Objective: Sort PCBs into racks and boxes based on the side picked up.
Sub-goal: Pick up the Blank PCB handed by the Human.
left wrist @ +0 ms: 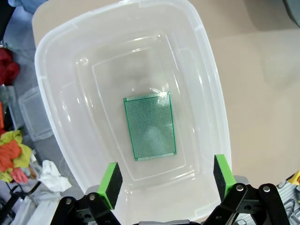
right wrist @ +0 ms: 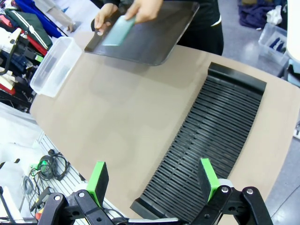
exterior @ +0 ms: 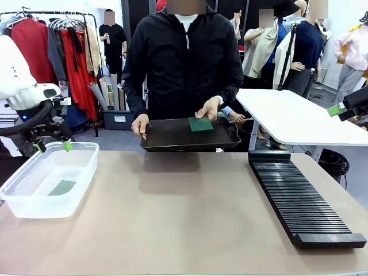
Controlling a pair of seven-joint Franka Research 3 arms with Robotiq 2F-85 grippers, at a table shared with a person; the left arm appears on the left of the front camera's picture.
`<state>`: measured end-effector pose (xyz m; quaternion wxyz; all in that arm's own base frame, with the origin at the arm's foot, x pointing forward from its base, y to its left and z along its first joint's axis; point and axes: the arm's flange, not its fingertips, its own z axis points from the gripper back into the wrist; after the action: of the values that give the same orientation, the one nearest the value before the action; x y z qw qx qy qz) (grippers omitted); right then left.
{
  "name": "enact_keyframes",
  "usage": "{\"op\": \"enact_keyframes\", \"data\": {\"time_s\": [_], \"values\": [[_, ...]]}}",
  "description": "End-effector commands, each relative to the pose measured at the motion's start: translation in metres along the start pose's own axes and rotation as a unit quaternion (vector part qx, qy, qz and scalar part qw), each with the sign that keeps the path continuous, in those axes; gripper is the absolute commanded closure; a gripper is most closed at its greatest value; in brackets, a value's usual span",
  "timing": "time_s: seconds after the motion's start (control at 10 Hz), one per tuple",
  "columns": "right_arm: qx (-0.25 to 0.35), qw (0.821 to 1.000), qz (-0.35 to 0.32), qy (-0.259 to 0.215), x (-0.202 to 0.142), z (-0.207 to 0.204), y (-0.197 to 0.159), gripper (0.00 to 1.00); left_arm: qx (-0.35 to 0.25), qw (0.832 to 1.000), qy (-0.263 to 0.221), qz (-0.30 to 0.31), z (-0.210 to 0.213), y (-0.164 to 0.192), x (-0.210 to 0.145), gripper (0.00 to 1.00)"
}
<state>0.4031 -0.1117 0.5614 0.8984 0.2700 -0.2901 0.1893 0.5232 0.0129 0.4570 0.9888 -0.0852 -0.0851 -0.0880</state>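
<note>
One PCB (left wrist: 150, 125), dotted face up, lies flat on the floor of the clear box (left wrist: 211, 70); it shows as a green patch (exterior: 61, 187) in the box (exterior: 23, 198) at the table's left. My left gripper (left wrist: 167, 180) hangs open and empty above the box's near end (exterior: 53, 146). At the far edge a person holds a black tray (exterior: 172, 137) and holds another PCB (exterior: 201, 123) in the fingers over it. The long black rack (exterior: 299, 198) lies at the right, its slots bare. My right gripper (right wrist: 153, 180) is open and empty, high over the rack's (right wrist: 211, 140) lipped end.
The tan tabletop (exterior: 172, 213) between box and rack is bare. A white table (exterior: 299, 118) stands behind at the right. Clothes racks and other people are in the background. Cables and clutter (right wrist: 47, 164) lie off the table's edge below the right wrist.
</note>
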Motion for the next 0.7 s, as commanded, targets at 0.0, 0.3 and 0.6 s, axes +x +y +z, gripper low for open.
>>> {"op": "enact_keyframes", "data": {"time_s": [0.0,0.3,0.6], "values": [[0.001,1.0,0.001,-0.002,0.001,0.001,0.001,0.0,0.0,1.0,0.0,0.0,0.0,0.0,0.0,0.0],[0.001,1.0,0.001,-0.002,0.001,0.001,0.001,0.0,-0.191,0.982,-0.001,0.002,0.039,-0.012,-0.013,0.0],[0.001,1.0,0.001,-0.002,0.001,0.001,0.001,0.0,-0.286,0.958,-0.003,-0.012,0.045,-0.018,-0.005,0.0]]}}
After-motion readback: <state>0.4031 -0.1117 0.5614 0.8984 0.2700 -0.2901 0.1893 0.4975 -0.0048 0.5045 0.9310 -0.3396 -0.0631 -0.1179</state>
